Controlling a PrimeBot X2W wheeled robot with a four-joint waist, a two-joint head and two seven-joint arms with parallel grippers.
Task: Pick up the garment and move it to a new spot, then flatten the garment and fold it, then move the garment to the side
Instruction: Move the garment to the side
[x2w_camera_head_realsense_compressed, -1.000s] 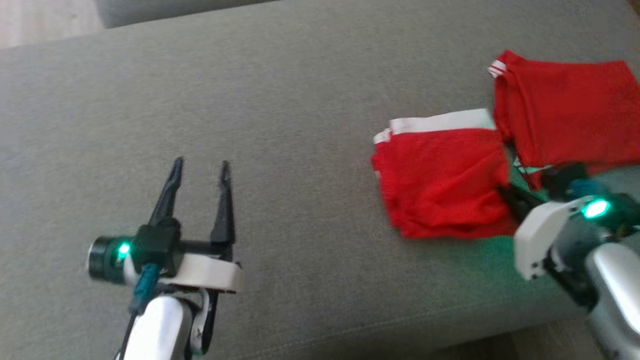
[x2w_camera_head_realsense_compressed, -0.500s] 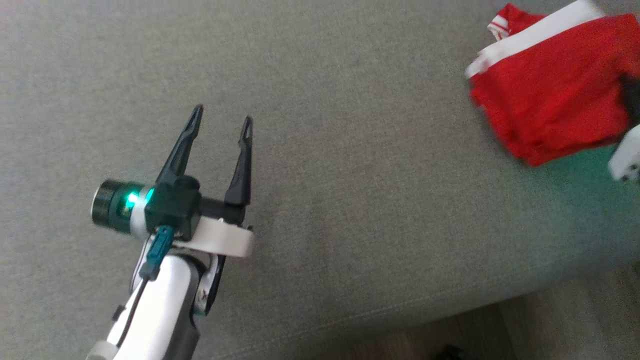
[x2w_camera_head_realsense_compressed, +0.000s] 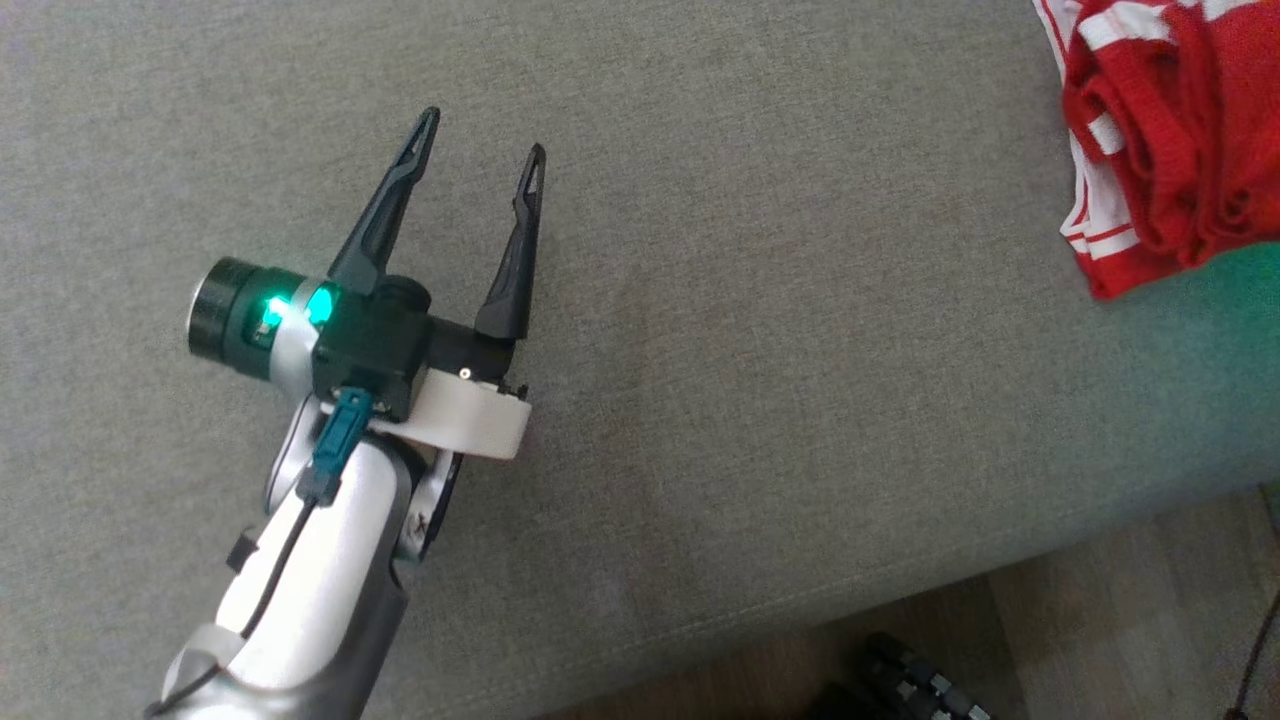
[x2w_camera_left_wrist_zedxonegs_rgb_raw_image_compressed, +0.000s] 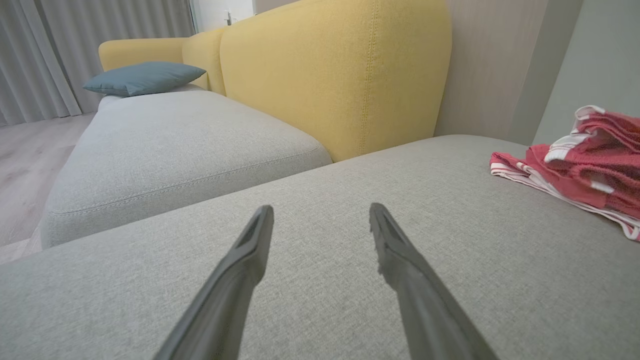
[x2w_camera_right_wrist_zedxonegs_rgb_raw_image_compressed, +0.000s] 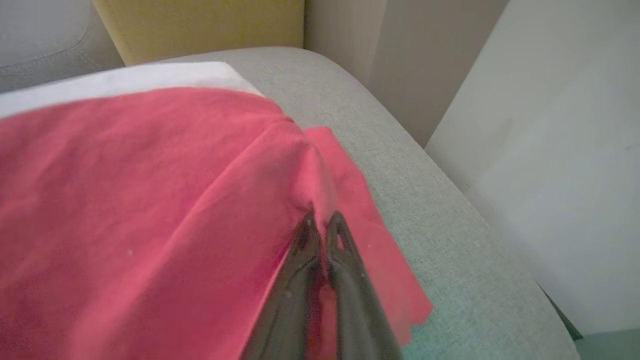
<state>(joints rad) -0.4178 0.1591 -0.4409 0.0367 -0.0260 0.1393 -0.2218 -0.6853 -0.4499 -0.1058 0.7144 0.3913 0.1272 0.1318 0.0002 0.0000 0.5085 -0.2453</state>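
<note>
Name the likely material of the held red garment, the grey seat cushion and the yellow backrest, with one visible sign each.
The red garment: soft matt knit cloth, probably; it folds and drapes. The grey seat cushion: matt woven upholstery; flecked weave shows. The yellow backrest: similar woven fabric, likely padded; stitched seam, rounded edges.

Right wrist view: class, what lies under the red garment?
The grey cushion shows beside and beyond the red garment, which the shut right gripper pinches. Anything beneath the cloth is covered.
</note>
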